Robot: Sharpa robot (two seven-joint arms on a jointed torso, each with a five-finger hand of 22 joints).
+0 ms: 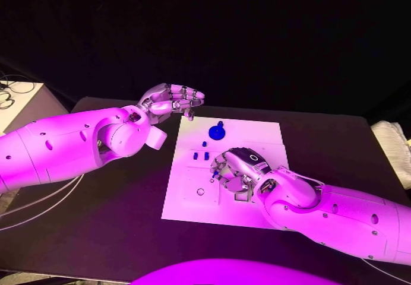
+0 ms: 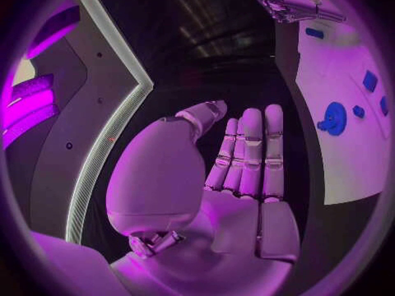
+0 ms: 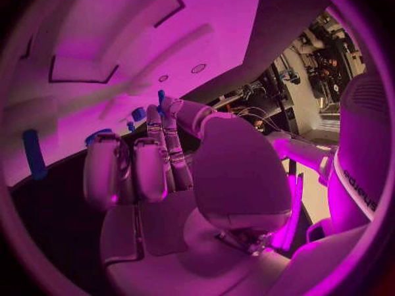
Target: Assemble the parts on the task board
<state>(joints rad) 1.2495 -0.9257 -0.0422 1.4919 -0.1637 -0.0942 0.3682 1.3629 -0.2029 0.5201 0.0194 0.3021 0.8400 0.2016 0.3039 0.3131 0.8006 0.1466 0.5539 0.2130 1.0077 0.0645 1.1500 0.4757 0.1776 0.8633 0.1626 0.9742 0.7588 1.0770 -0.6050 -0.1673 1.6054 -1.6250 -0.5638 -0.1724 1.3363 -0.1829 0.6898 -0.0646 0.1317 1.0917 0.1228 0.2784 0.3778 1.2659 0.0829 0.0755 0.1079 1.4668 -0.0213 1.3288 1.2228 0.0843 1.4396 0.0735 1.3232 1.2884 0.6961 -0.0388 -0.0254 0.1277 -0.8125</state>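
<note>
White task board (image 1: 224, 205) sits in the middle of the head view on the black table (image 1: 103, 237), and that's where all the action is. My right hand (image 1: 236, 171) comes in from the lower right and is parked over the centre of the board with the fingers curled downward. Whether I've actually got one of the parts pinched in there, I honestly can't tell; from the wrist camera the fingers (image 3: 152, 164) look bent in close together with small blue bits (image 3: 135, 115) right past the tips.

My left hand (image 1: 174, 100) is up in the upper middle of the frame, just off the board's top left corner, above the table. It's holding nothing. Its own wrist view shows the fingers (image 2: 251, 151) stretched straight and side by side, thumb apart, palm bare.

Parts-wise: a round blue piece with a knob (image 1: 217, 131) stands near the board's top edge, a tiny blue one (image 1: 205, 143) just below and left of it, and a pair of small blue pegs (image 1: 199, 155) sit just left of my right hand.
</note>
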